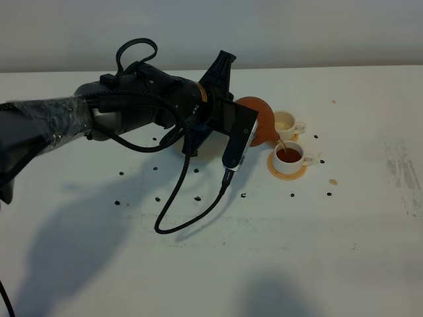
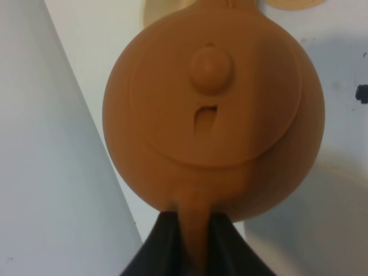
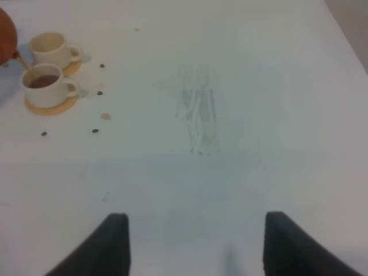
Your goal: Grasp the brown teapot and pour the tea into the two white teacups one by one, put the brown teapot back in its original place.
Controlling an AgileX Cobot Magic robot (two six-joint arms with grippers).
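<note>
- Left end effector [image 2: 192, 236]: fingers clamped on the loop handle of the brown teapot [image 2: 213, 115]. The pot sits directly ahead of it, tilted, with the spout pointing away.
- A thin stream of tea falls from the spout into the nearer teacup [image 1: 289, 156], just beyond the pot. The cup holds dark tea and stands on a coaster [image 1: 286, 172].
- Second teacup [image 1: 285, 122]: touching or just beside the first, pale inside.
- Right end effector [image 3: 195, 236]: fingers apart, gripping nothing, over the counter [image 3: 230, 144]. Both cups are well apart from it.

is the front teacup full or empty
Holding tea: dark liquid shows inside the front teacup, and a stream from the brown teapot runs into it. Level unclear.
</note>
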